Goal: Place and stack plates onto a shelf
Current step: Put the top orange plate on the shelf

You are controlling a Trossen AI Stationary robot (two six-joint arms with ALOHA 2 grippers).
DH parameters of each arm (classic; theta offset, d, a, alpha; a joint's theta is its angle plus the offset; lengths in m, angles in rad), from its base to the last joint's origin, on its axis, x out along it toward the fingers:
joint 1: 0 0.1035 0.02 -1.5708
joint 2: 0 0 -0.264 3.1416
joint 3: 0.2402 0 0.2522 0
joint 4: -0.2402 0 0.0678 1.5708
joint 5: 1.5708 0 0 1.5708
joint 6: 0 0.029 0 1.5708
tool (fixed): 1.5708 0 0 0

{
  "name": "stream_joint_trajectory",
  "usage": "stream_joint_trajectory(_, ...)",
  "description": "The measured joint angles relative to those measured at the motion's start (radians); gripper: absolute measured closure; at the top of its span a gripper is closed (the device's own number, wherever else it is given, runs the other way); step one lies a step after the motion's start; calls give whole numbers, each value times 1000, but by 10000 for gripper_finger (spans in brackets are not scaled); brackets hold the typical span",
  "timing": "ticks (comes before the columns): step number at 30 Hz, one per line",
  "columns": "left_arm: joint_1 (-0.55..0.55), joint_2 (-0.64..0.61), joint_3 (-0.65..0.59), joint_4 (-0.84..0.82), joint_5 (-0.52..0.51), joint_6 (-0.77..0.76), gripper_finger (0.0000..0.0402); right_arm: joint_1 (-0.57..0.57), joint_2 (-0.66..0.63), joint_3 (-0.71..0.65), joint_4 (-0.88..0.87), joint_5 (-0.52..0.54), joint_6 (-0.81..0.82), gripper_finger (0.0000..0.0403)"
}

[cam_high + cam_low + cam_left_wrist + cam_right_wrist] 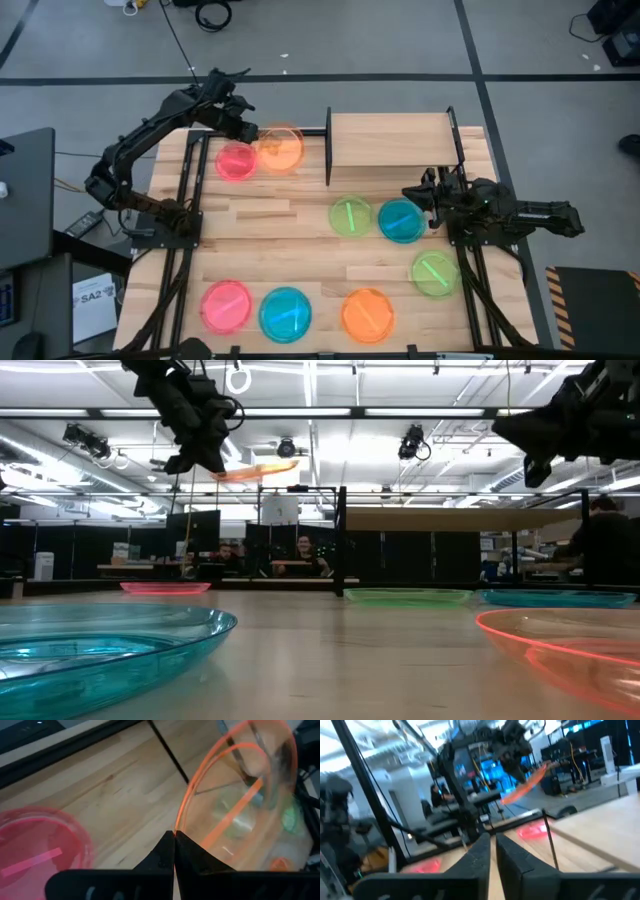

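While the wooden counter point(300, 225) carries most of the plates flat on its boards, the shelf point(390, 139) at its far side stands bare, a light-wood board on black posts. The left arm reaches in from the far left corner, and the left gripper point(247, 128) has its fingers point(167, 852) clenched on the rim of an orange plate point(281, 148), holding it tilted and raised above the counter, just left of the shelf. A pink plate point(236, 161) lies flat just beside the orange one. The right arm lies along the right side, and the right gripper point(416, 193) hangs above the edge of a blue plate point(401, 220); its fingers point(515, 857) stand a narrow gap apart with nothing between them. A green plate point(350, 216) sits just beside the blue one, and another green plate point(435, 272) lies nearer the front right. Along the front edge lie a second pink plate point(226, 305), a second blue plate point(286, 313) and a second orange plate point(367, 314).
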Motion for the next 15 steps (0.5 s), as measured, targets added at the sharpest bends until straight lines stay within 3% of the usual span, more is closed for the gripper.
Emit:
stream_joint_trajectory(8,-86,-8,0,0,9,-25,398,0,16,0,160,126,205,285)
stream_joint_trajectory(15,-184,-8,0,6,9,-65,398,0,126,16,267,128,242,261)
